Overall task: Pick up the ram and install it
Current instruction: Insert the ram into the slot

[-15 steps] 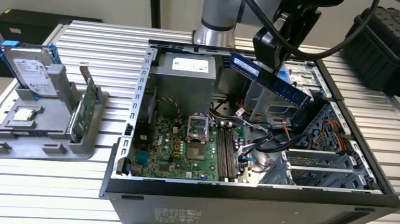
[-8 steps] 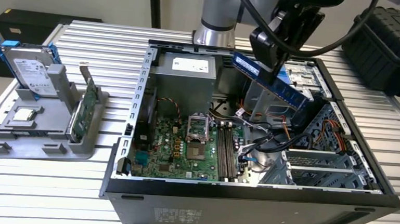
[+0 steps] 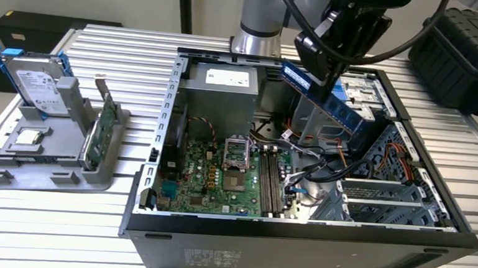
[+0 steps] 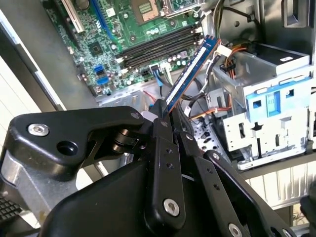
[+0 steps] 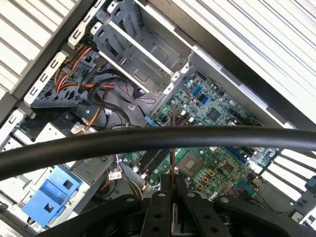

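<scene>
The end effector (image 3: 319,73) is shut tight on the ram (image 3: 340,109) near its middle, so the pick-up part is done. The blue stick is up in the air, tilted, over the open computer case (image 3: 300,228) that sits on the bench (image 3: 128,46). It hangs toward the exterior view's right of the long black slots (image 3: 271,179), well apart from them. The slots look empty, so the ram is not put in yet. In the second wrist view the ram (image 4: 190,69) points down toward the slots (image 4: 158,47). A white label (image 3: 227,77) sits on the grey box inside, but I cannot read its words.
</scene>
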